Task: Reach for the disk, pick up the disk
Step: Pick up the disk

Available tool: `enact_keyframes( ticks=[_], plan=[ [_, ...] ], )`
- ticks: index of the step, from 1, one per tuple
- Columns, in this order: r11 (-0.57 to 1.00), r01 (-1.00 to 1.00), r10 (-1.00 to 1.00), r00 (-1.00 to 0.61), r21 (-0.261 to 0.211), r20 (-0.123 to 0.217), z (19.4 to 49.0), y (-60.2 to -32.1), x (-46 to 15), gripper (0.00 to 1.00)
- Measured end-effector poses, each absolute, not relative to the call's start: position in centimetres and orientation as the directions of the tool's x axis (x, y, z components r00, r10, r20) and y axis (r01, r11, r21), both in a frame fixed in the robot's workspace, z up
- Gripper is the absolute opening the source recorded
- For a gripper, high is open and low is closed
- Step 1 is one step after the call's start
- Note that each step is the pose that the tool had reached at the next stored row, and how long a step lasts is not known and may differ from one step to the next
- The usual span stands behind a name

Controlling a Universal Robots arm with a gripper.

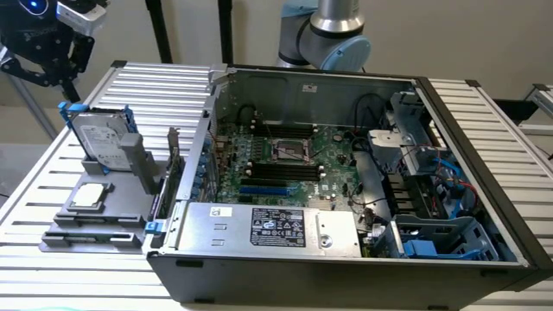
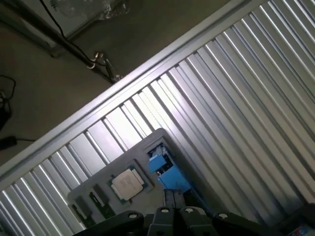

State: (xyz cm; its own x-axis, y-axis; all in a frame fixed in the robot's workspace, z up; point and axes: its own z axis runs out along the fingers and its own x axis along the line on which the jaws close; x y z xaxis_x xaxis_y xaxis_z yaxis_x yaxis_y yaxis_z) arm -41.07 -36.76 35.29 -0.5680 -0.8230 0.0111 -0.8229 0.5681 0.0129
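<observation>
The disk (image 1: 100,138) is a silver-grey hard drive with a white label and bright blue rails. It stands on edge, leaning back, in a grey holder (image 1: 95,220) on the slatted table at the exterior view's left. My gripper (image 1: 67,87) hangs just above the disk's upper corner, fingers together with nothing seen between them. In the wrist view the two dark fingertips (image 2: 170,196) sit side by side, shut, just short of the disk's blue rail (image 2: 165,169).
A small square silver chip (image 1: 89,195) (image 2: 128,184) lies on the grey holder in front of the disk. An open computer case (image 1: 346,181) fills the middle and right of the slatted table (image 1: 52,272). The table edge (image 2: 123,83) runs close behind the disk.
</observation>
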Motion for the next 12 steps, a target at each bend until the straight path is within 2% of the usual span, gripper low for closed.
enact_keyframes(
  ticks=[12],
  plan=[
    [0.376, -0.927, -0.927, -0.376, 0.013, 0.011, 35.29, -36.76, -41.06, 0.11]
  ],
)
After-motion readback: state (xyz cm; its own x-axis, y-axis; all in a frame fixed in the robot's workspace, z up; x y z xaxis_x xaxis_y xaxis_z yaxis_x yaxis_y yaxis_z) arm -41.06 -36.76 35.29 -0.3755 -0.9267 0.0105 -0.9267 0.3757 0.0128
